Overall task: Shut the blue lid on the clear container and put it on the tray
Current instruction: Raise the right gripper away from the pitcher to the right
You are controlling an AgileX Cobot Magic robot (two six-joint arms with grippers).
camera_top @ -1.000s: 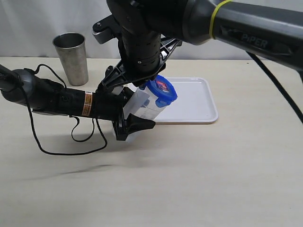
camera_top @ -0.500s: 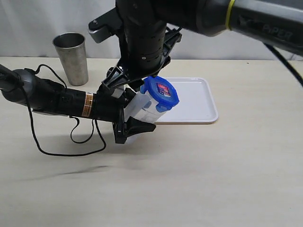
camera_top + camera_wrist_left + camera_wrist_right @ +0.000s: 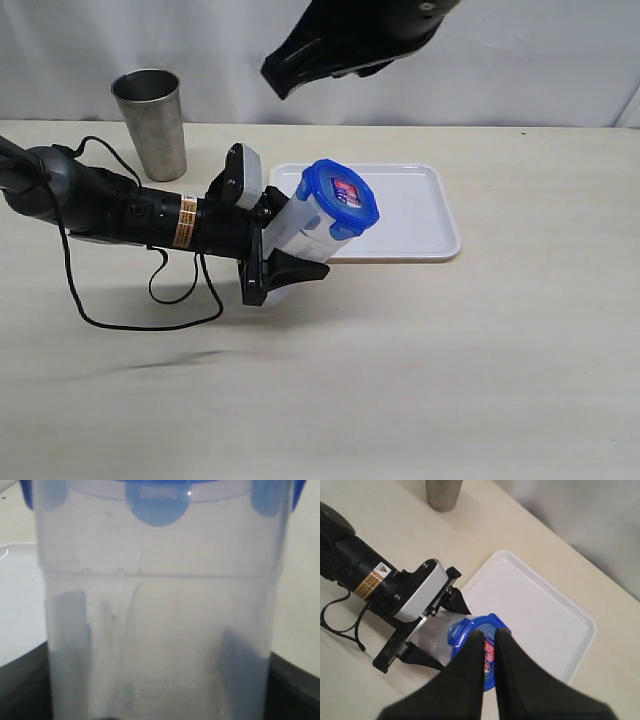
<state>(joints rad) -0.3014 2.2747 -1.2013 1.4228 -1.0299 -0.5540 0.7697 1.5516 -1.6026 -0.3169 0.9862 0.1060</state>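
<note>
The right gripper [image 3: 489, 634], its jaws pressed almost together on nothing, has risen clear of the blue lid [image 3: 340, 196]. The lid's flaps lie down over the clear container [image 3: 300, 230]. The left gripper [image 3: 283, 240] clamps that container, tilted, at the near left corner of the tray [image 3: 425, 240]. Closing looks done; placing remains.

1. The left arm [image 3: 100, 205] was a matte black, rounded tube with a greyish collar.
2. An orange-and-white label [image 3: 183, 221] ringed it, bearing a small warning triangle.
3. A thin black cable [image 3: 150, 326] trailed from it in loops.
4. A pale grey, round-cornered camera block [image 3: 243, 177] was mounted at its wrist.
5. The left gripper's fingers [image 3: 295, 268] were black and wedge-shaped.
6. The right gripper's fingers [image 3: 470, 680] were smooth black prongs with rounded tips.
</note>
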